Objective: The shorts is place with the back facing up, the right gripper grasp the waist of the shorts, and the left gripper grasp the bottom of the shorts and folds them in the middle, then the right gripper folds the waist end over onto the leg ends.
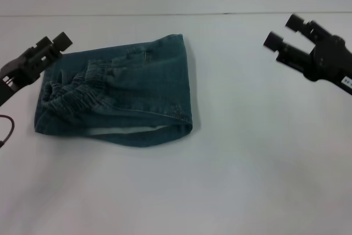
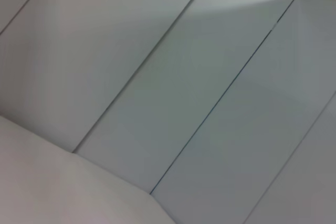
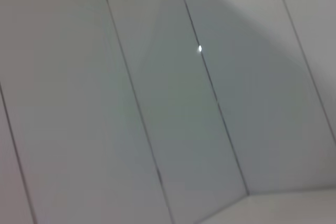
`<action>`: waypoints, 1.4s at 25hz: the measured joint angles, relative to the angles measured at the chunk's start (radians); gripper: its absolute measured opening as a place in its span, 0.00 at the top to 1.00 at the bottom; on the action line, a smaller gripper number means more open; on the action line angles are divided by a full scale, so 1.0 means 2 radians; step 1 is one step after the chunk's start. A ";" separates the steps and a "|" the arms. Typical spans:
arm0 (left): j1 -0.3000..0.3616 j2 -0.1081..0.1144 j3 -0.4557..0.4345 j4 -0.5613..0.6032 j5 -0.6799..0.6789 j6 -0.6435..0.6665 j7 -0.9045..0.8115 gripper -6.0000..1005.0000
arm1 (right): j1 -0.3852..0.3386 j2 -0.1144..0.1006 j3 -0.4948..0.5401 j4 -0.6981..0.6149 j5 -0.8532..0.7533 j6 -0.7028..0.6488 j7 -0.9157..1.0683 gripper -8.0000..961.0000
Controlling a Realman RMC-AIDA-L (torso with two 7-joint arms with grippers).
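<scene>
In the head view the blue denim shorts (image 1: 137, 86) lie folded into a compact bundle left of the table's middle. Their puckered elastic waist (image 1: 74, 89) rests on top at the left end. The leg ends are covered and I cannot pick them out. My left gripper (image 1: 55, 41) hovers open at the bundle's far left corner, holding nothing. My right gripper (image 1: 285, 31) hangs open and empty at the far right, well away from the shorts. Neither wrist view shows the shorts or any fingers.
The white table (image 1: 247, 163) spreads around the bundle, with its back edge running along the top. A dark red cable (image 1: 6, 130) loops at the left edge. Both wrist views show only pale seamed panels (image 2: 173, 103) (image 3: 157, 103).
</scene>
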 joint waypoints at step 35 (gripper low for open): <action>-0.016 0.000 -0.009 -0.025 -0.006 0.002 0.064 0.14 | 0.010 0.000 0.062 -0.011 -0.123 -0.070 0.035 0.04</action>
